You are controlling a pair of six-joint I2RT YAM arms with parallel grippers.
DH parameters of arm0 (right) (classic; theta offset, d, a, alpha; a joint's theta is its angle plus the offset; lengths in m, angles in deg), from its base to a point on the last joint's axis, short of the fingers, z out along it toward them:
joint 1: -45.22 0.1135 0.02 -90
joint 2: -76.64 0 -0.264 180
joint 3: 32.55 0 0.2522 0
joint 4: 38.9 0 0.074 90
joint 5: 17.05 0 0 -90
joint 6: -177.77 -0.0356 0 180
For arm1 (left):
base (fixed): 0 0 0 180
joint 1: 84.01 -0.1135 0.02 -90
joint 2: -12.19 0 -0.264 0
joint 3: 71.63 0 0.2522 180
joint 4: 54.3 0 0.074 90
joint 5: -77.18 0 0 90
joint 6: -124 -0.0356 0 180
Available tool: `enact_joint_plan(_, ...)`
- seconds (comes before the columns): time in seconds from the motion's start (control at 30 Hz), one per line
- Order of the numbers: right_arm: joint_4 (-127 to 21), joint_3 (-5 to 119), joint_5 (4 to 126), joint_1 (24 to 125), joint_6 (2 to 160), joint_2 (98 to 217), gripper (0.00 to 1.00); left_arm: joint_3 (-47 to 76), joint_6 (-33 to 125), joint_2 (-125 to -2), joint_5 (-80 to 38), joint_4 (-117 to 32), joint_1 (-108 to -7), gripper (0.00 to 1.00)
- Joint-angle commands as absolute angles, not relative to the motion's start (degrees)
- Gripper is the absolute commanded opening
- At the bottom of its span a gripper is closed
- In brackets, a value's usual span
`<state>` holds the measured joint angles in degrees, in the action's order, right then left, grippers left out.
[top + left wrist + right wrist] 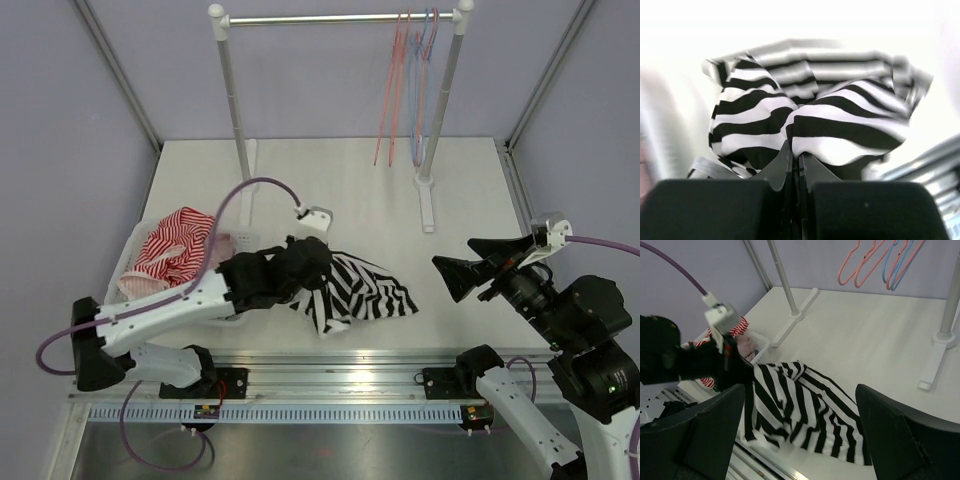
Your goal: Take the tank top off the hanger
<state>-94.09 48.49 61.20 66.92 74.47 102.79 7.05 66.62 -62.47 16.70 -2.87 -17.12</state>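
Pinches a fold of striped tank top (pixel 365 292) in left gripper (pixel 795 161), fingers pressed together | keeps cloth crumpled near table (pixel 340 180) front edge, just beside basket (pixel 133 247) at left edge | holds right gripper (pixel 452 252) spread wide over right side, touching nothing

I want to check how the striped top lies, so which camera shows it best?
Right wrist: the top shows nearly whole, spread out, one edge at the left gripper. Top external shows it smaller, partly behind that gripper. Left wrist shows only a bunched fold in shut jaws.
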Motion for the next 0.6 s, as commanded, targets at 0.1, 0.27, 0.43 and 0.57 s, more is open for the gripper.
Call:
enact_joint_plan(0.1, -89.84, 48.00, 59.15, 67.02, 73.79, 102.65, 0.99, 18.48, 63.80, -51.11, 30.15, 10.69, -24.76, 0.00)
enact_joint_plan(0.27, -89.13, 47.83, 58.71, 67.02, 73.71, 103.27, 0.99, 27.19, 58.53, -47.24, 32.27, 15.18, -29.51, 0.00)
enact_joint_plan(0.43, -88.69, 47.65, 58.27, 67.02, 73.35, 103.35, 1.00, 34.40, 54.58, -45.74, 35.96, 18.61, -34.43, 0.00)
enact_joint_plan(0.57, -88.78, 48.00, 57.74, 67.02, 73.26, 103.53, 0.99, 38.27, 54.65, -45.47, 41.57, 22.64, -39.35, 0.00)
